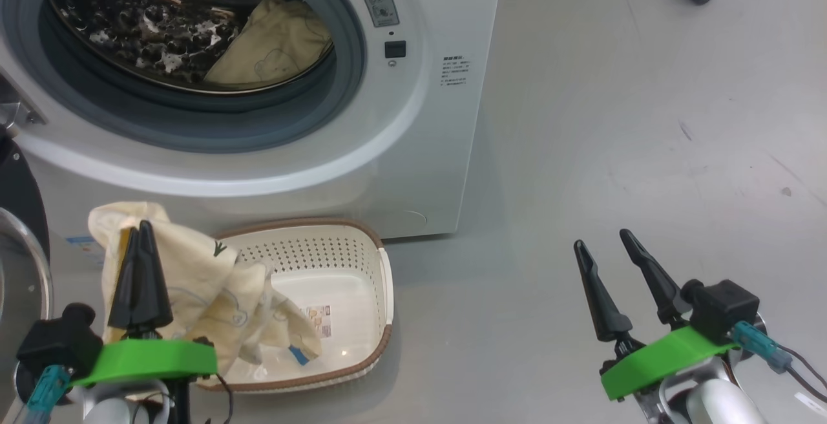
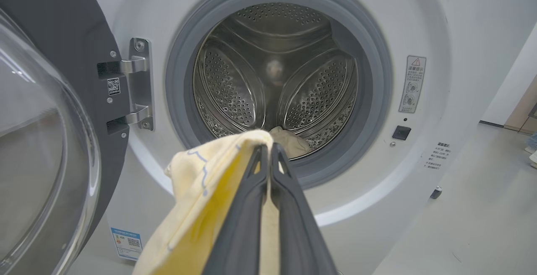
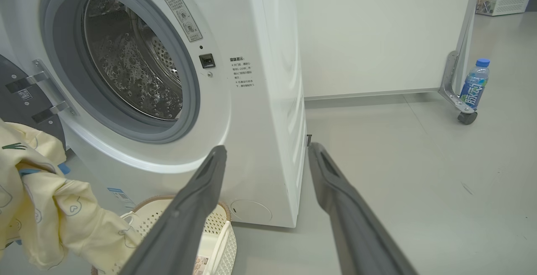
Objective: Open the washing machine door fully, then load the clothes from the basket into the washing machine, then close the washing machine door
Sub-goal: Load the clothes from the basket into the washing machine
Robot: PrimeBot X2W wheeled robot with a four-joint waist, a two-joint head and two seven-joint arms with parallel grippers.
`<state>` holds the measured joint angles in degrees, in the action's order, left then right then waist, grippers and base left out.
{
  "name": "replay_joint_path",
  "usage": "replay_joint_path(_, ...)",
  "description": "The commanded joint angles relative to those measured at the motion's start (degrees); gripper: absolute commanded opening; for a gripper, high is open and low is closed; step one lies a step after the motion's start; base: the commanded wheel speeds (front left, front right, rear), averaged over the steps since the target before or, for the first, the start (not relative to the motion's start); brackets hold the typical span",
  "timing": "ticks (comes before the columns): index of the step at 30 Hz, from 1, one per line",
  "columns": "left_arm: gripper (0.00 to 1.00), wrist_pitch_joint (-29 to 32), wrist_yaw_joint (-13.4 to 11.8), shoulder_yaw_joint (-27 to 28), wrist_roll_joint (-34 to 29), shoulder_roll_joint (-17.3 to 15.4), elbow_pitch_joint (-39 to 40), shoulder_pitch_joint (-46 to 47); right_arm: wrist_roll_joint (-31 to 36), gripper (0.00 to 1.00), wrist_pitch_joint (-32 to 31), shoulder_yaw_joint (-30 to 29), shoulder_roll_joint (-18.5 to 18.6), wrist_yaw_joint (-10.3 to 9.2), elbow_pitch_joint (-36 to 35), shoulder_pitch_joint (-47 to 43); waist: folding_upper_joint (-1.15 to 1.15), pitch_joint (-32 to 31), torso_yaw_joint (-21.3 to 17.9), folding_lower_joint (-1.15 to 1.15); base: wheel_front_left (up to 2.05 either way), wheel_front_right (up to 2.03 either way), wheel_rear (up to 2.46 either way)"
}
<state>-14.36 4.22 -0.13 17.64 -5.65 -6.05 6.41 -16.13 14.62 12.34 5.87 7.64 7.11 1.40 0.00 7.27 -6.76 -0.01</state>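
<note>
A white front-loading washing machine (image 1: 413, 120) is shown across the upper left of the head view. Its round opening is ringed by a grey gasket (image 1: 352, 55), and its perforated steel drum (image 1: 129, 23) is exposed. The washing machine door (image 2: 63, 27) is swung open on its hinge at the left of the left wrist view, with the clear glass bowl bulging at the left edge. Inside the drum, at the right of the opening, one cream-yellow garment (image 1: 278, 42) is seen lying. At the lower left of the head view, the left hand (image 1: 139, 229) is shown with its two dark fingers pressed together. A second garment (image 1: 194, 269), cream-yellow with faint prints and a blue patch, is pinched by them. The cloth is draped from the fingertips and hangs down into the basket (image 1: 336, 249). This cream, perforated, brown-rimmed basket is set on the grey floor (image 1: 614, 120) just in front of the machine, below the opening. A label sticker (image 1: 318, 320) is seen on the basket's bottom. At the lower right of the head view, the right hand (image 1: 602, 240) is held over the floor, well apart from the basket, with its fingers spread wide. At the upper right of the right wrist view, a blue-capped bottle (image 3: 474, 84) is seen standing beside a caster (image 3: 466, 118).
</note>
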Motion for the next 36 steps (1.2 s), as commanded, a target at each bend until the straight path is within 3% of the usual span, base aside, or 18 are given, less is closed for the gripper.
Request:
replay_joint_path(1,0.0,-0.63,-0.31,2.02,-0.7,-0.63,2.39,1.02,-0.13,1.0,0.38,1.1,1.0,-0.15,-1.99,0.88,0.0,0.15,-0.03,0.01,0.0,0.0,0.0)
replay_joint_path(10,0.0,-0.54,-0.49,1.39,-0.69,-0.56,2.42,1.81,-0.2,1.0,0.38,0.81,0.97,-0.15,-2.42,1.41,0.0,2.59,0.17,0.01,0.0,0.0,0.0)
replay_joint_path(24,0.0,-0.5,-0.21,0.22,-0.55,-0.88,-0.17,9.08,0.01,1.0,0.38,0.82,0.67,-0.15,-3.38,4.83,0.0,11.87,0.29,0.01,0.0,0.0,0.0)
replay_joint_path(36,0.0,-0.13,-0.13,0.71,-1.18,-3.58,-3.95,17.93,-0.2,1.0,0.38,1.95,0.02,-0.15,-2.97,7.72,0.0,16.37,-2.06,0.01,0.0,0.0,0.0)
